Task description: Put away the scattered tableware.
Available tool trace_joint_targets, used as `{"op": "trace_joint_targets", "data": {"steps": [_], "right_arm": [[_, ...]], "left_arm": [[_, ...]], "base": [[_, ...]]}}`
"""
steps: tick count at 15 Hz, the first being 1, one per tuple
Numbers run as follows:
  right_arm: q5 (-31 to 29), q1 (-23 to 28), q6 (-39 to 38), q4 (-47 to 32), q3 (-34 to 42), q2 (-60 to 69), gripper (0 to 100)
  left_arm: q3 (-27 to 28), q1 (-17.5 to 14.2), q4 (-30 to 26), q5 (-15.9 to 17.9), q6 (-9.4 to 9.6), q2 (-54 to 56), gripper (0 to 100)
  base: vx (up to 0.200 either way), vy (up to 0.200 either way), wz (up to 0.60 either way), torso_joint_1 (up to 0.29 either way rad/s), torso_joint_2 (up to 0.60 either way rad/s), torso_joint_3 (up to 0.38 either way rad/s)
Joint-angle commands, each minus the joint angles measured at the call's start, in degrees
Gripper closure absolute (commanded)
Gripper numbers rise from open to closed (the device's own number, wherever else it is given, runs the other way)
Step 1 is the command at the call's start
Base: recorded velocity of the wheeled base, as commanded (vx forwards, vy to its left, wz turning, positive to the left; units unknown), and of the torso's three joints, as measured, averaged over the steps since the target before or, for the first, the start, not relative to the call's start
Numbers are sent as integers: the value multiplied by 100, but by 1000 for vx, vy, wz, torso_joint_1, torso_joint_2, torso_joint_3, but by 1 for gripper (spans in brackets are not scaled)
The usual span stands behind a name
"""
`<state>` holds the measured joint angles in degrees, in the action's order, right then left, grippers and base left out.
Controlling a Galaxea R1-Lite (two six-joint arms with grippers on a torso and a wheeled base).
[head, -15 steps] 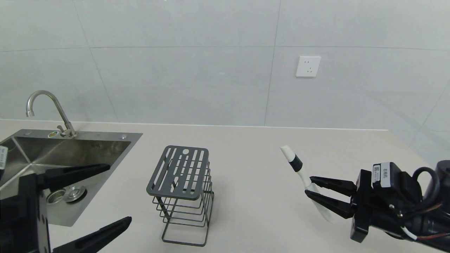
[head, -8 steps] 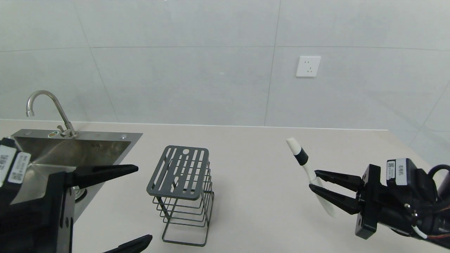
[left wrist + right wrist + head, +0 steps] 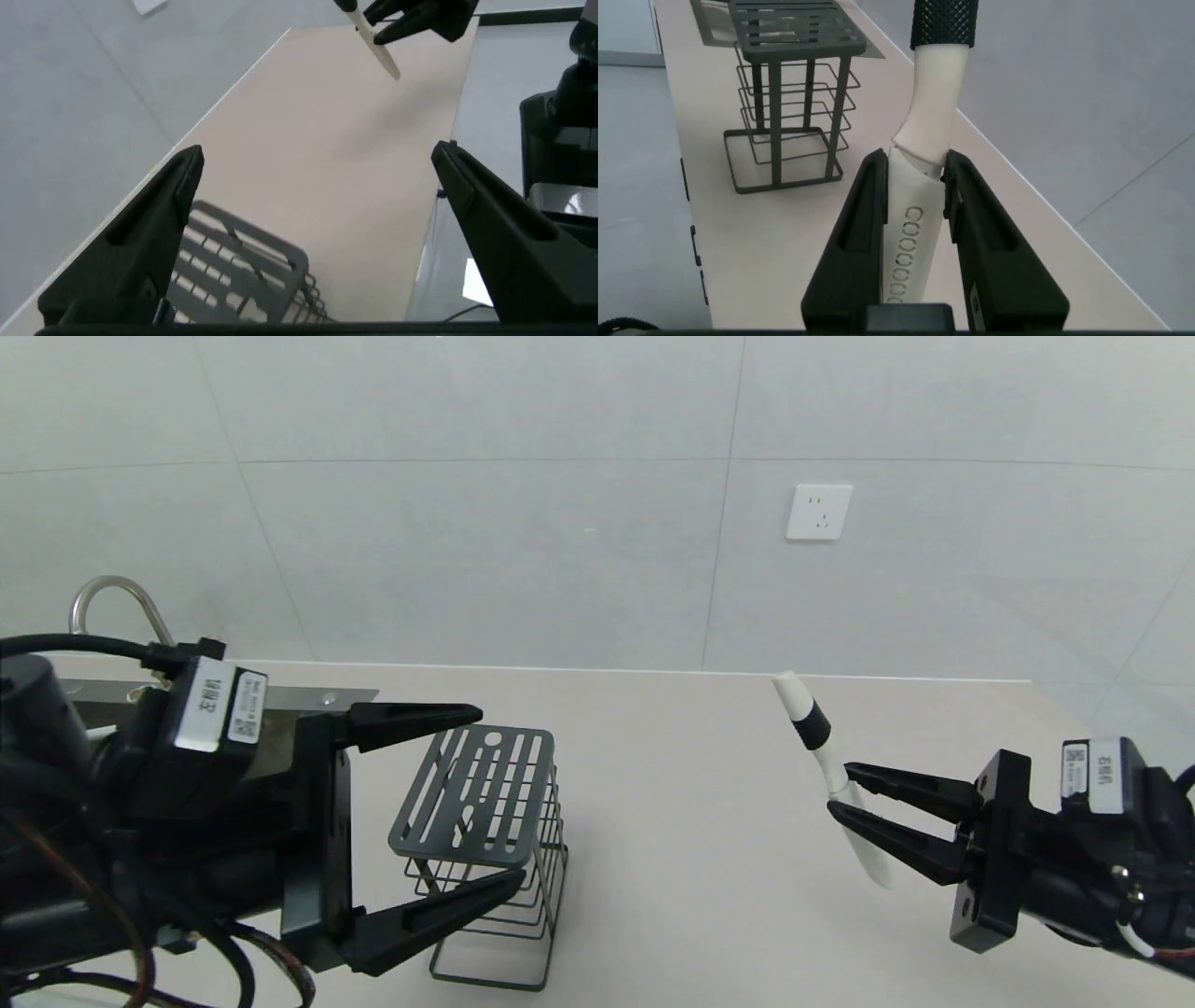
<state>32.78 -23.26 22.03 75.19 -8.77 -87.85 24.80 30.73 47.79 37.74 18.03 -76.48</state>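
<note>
A white utensil point(image 3: 808, 725) with a black band on its handle hangs tilted above the right side of the counter, handle end up. My right gripper point(image 3: 838, 791) is shut on it near where handle meets blade. In the right wrist view the fingers point(image 3: 870, 201) clamp the white blade point(image 3: 915, 233) of the utensil point(image 3: 934, 103). A dark grey wire rack point(image 3: 471, 793) with a slotted top stands mid-counter. My left gripper point(image 3: 499, 795) is open, one finger above and one below the rack's top plate as seen from the head. The left wrist view shows the rack point(image 3: 243, 271) below the open gripper point(image 3: 318, 154).
A steel sink's rim point(image 3: 308, 693) and its faucet point(image 3: 112, 588) sit at the left, mostly behind my left arm. The beige counter point(image 3: 672, 803) lies bare between rack and utensil. A wall socket point(image 3: 818, 511) is on the tiled wall.
My left arm has swung right from the sink to the rack. The right gripper has lifted the utensil higher.
</note>
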Motion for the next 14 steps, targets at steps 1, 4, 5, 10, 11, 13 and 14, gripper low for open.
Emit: {"op": "trace_joint_targets", "data": {"steps": [1,4,5,10,11,13,14], "right_arm": [[0,-12,3,13,-11,75,100],[-9,-240,-50,13,-55,127,100],[0,-240,-58,13,-64,127,100],[9,-355,-76,13,-125,127,100],[9,-390,-76,4,-178,127,100],[0,-469,-76,4,-354,127,100],[0,-478,-76,4,-398,119,100]], "left_arm": [[148,170,29,5,-124,-438,0],[500,425,46,14,-362,-754,0],[614,513,46,14,-370,-842,0],[860,1093,917,31,-1109,-1378,0],[904,1110,1259,31,-1232,-1563,0],[983,1110,1804,23,-1364,-1940,0],[1001,1110,1883,31,-1407,-2020,0]], "base": [[0,0,0,0,0,0],[0,0,0,0,0,0],[0,0,0,0,0,0],[0,0,0,0,0,0],[0,0,0,0,0,0],[0,0,0,0,0,0],[0,0,0,0,0,0]]}}
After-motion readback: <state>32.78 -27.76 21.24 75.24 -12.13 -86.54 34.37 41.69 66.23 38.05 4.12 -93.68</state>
